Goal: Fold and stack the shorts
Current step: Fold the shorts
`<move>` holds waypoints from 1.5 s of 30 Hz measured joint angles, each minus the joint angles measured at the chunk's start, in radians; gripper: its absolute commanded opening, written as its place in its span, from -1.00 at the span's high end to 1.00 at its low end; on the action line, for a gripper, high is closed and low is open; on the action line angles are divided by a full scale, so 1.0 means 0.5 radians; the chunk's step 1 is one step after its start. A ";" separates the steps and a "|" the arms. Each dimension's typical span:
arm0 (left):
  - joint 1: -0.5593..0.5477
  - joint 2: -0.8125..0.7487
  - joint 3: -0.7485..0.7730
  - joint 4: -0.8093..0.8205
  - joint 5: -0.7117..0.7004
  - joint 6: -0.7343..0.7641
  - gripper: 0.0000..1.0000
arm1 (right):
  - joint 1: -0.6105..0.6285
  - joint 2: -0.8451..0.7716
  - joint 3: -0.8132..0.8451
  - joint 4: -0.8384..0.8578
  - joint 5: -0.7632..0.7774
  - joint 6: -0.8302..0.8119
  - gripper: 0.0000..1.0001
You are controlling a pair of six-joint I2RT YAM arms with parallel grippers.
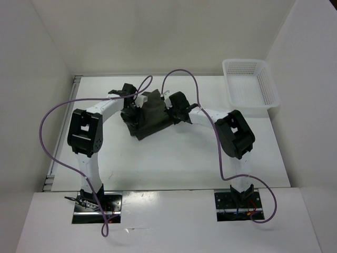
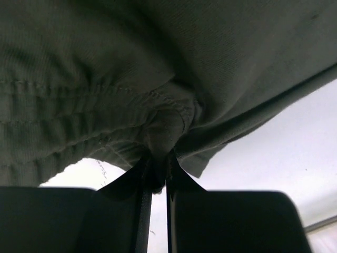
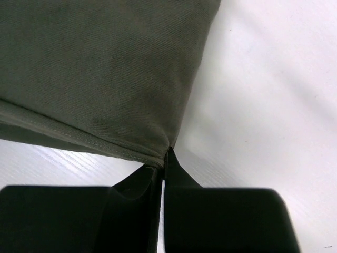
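White table (image 1: 174, 163) is carrying the foll. items. Olive shorts (image 1: 150, 118) are lying bunched in a dark, wrinkled heap approx. mid-table, sitting a bit toward the far edge & slightly left of ctr. In the rt wrist view one hemmed corner is hanging just over the surface, w/ a soft shadow falling beside it; can't tell if it's touching. White mesh basket (image 1: 229, 87) is resting at the far rt corner, well apart from the shorts, its long side running along the rt edge. Two dark base plates are sitting at the near edge: left plate (image 1: 113, 203) & rt plate (image 1: 224, 203). A pale ribbed strip (image 1: 57, 155) is running along the left edge.
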 measured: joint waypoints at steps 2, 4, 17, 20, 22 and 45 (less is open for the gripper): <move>0.004 -0.004 -0.028 0.050 -0.008 -0.004 0.78 | 0.005 0.000 0.000 -0.002 -0.004 -0.001 1.00; 0.009 -0.006 -0.032 0.076 -0.017 -0.005 0.75 | 0.005 0.000 0.000 -0.005 -0.008 -0.004 1.00; 0.089 -0.076 -0.131 0.256 -0.157 0.005 0.73 | 0.040 -0.391 -0.317 -0.192 -0.323 -0.013 -0.44; 0.117 -0.082 -0.134 0.258 -0.205 0.007 0.73 | 0.017 -0.534 -0.323 -0.270 -0.533 -0.010 -0.46; 0.130 -0.083 -0.136 0.262 -0.231 0.007 0.73 | -0.065 -0.570 -0.250 -0.290 -0.720 0.042 -0.46; 0.141 -0.137 -0.168 0.298 -0.352 0.011 0.68 | -0.429 1.004 1.408 0.011 -1.135 1.219 -0.70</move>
